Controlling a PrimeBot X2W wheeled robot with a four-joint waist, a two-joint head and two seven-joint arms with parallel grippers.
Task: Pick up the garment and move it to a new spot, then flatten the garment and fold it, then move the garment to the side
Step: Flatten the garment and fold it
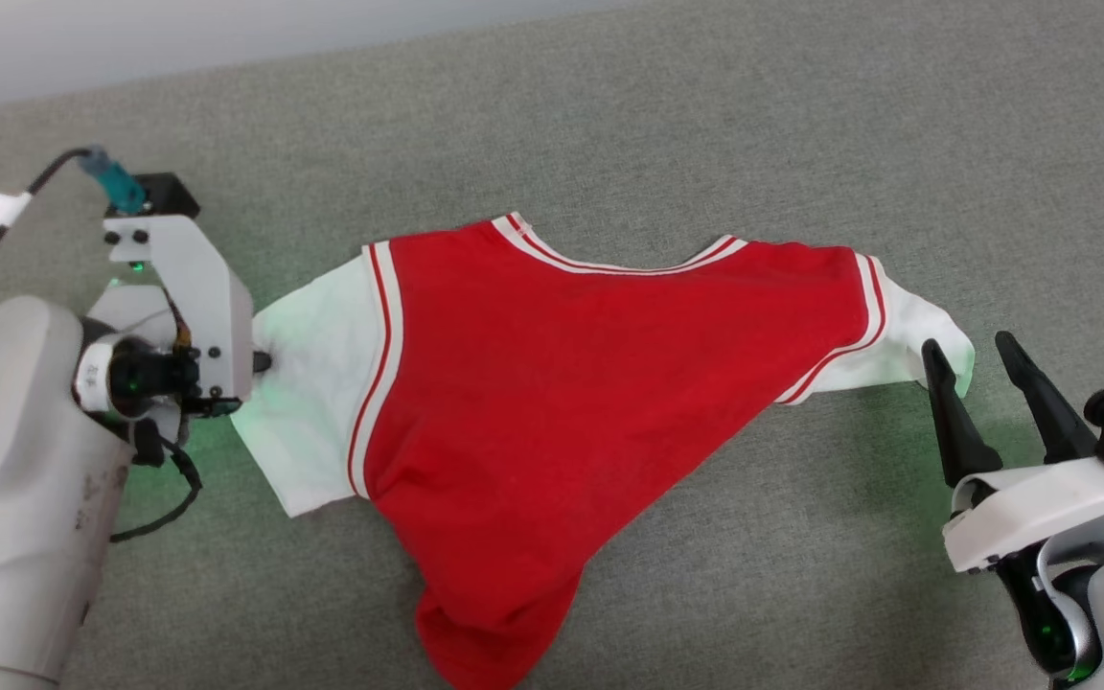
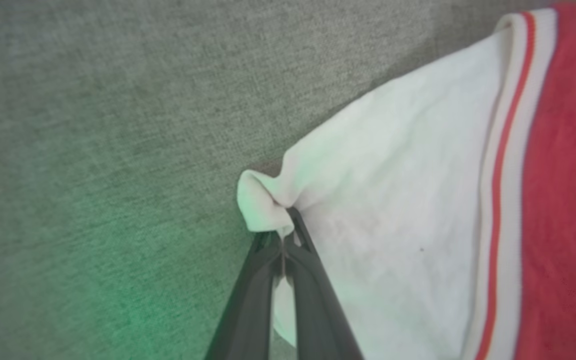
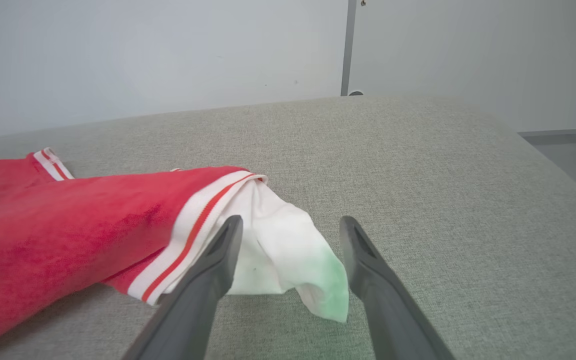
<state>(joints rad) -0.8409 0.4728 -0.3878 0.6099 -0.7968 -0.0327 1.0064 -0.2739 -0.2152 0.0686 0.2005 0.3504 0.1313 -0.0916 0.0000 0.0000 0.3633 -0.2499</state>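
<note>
Red-and-white shirt (image 1: 552,383) not yet flattened or folded; one sleeve (image 2: 393,200) pinched by left gripper (image 2: 285,235), other straddled by spread right gripper (image 3: 290,222).

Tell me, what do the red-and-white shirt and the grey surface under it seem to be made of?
The shirt: soft knit fabric, probably cotton jersey; matte, slightly fuzzy, bunching where the left gripper pinches its white sleeve. The grey surface: woven upholstery-like cloth, matte, fine weave visible; what lies beneath cannot be told.
</note>
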